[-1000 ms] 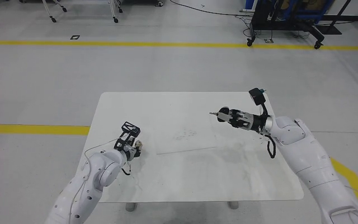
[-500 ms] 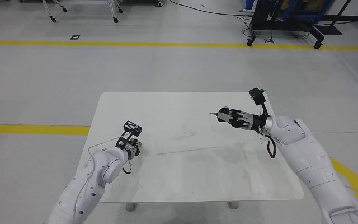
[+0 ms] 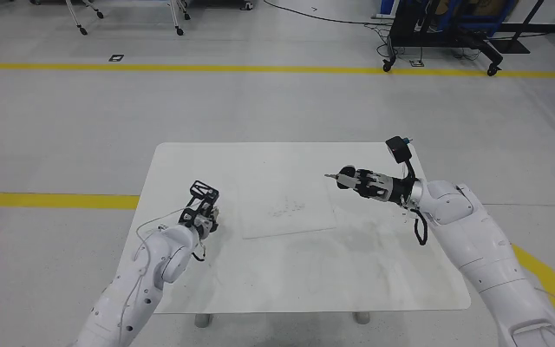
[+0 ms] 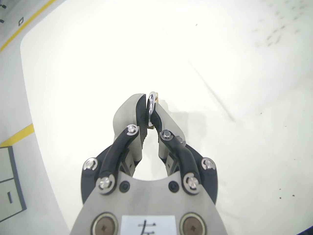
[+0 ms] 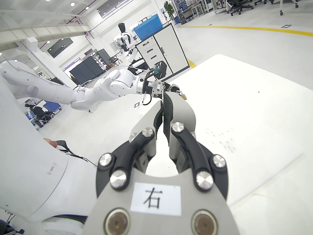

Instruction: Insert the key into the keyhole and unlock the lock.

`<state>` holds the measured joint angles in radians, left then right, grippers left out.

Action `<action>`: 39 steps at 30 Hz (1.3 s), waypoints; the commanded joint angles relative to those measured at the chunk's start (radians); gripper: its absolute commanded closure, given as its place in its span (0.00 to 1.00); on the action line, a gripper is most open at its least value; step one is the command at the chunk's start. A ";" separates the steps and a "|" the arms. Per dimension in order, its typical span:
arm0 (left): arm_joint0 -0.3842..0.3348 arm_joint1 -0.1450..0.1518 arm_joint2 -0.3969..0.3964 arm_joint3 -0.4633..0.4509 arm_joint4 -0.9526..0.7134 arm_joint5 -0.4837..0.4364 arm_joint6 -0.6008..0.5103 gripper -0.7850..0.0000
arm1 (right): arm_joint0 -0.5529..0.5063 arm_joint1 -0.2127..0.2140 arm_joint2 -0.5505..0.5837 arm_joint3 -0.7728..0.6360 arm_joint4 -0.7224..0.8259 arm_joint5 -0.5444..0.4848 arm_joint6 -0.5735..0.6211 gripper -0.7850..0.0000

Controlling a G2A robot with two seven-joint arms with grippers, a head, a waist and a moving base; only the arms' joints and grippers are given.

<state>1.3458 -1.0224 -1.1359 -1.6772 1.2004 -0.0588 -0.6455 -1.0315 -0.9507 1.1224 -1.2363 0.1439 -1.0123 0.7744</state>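
1. The left tool (image 4: 148,99) is clenched on the lock (image 4: 150,110). Its black pads (image 4: 141,110) pinch the silver shackle, and a bit of the brass body shows past them.
2. The right tool (image 3: 345,179) is clamped on the key (image 3: 331,177), whose thin blade sticks out in front.
3. Dark marks (image 3: 287,208) speckle the middle of the white worktop (image 3: 364,278). The held lock is to their left and the held key to their right, well apart.
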 commanded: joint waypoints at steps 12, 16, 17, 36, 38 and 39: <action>0.089 0.010 -0.148 0.131 -0.573 -0.687 0.497 1.00 | 0.000 0.000 0.000 0.000 0.000 0.000 0.000 1.00; 0.024 0.017 -0.101 0.255 -0.833 -0.953 0.425 1.00 | 0.000 0.000 0.000 0.000 0.000 0.000 0.000 1.00; 0.007 0.018 -0.076 0.258 -0.888 -0.953 0.398 1.00 | 0.000 0.000 0.000 0.000 0.000 0.000 0.000 1.00; -0.116 0.019 0.053 0.313 -1.233 -0.924 0.223 1.00 | 0.000 0.000 0.000 0.000 0.000 0.000 0.000 1.00; -0.117 0.013 0.076 0.322 -1.292 -0.918 0.227 1.00 | -0.003 -0.004 -0.002 -0.014 -0.017 0.081 -0.045 1.00; -0.127 0.009 0.092 0.333 -1.326 -0.910 0.219 1.00 | -0.004 -0.008 -0.010 -0.030 -0.026 0.106 -0.065 1.00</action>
<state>1.2280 -1.0097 -1.0614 -1.3576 -0.0851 -0.9761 -0.4181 -1.0349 -0.9553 1.1187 -1.2500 0.1279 -0.9618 0.7359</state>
